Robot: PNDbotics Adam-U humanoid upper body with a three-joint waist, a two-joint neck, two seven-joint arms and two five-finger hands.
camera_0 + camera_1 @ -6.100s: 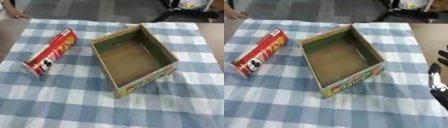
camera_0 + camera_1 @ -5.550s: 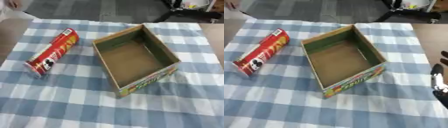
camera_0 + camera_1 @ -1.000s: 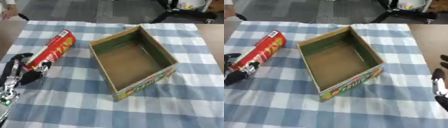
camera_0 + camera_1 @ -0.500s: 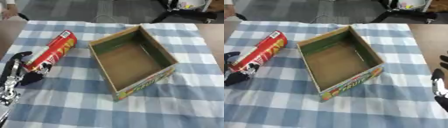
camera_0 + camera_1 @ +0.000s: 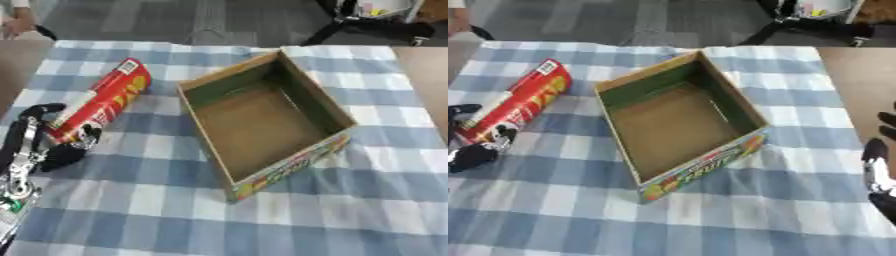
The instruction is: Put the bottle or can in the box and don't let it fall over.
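A red can (image 5: pixel 101 106) is seen lying on its side on a blue-and-white checked cloth (image 5: pixel 289 210), its length running from upper right to lower left, with a white barcode patch at its far end and a black-and-white picture near its near end. The near end of the can is met by the left hand (image 5: pixel 37 145), which comes in from the lower left edge of the left eye view. Dark fingers are shown curved at both sides of the can's near end, one above it and one below, but whether the can is actually clasped cannot be told. The can is not lifted; it rests on the cloth.

To the can's right, apart from it, an open cardboard box (image 5: pixel 677 121) is set askew on the cloth, one corner pointing toward the camera. Its inside is plain brown and nothing is seen in it; green lining is visible along its far inner walls, and colourful print with lettering is carried on its near outer wall.

The right hand (image 5: pixel 878 170) is shown only in part at the right edge of the right eye view, well apart from the box, with dark fingers pointing up and nothing held.

A grey floor (image 5: pixel 175 20) is visible beyond the far edge of the cloth.
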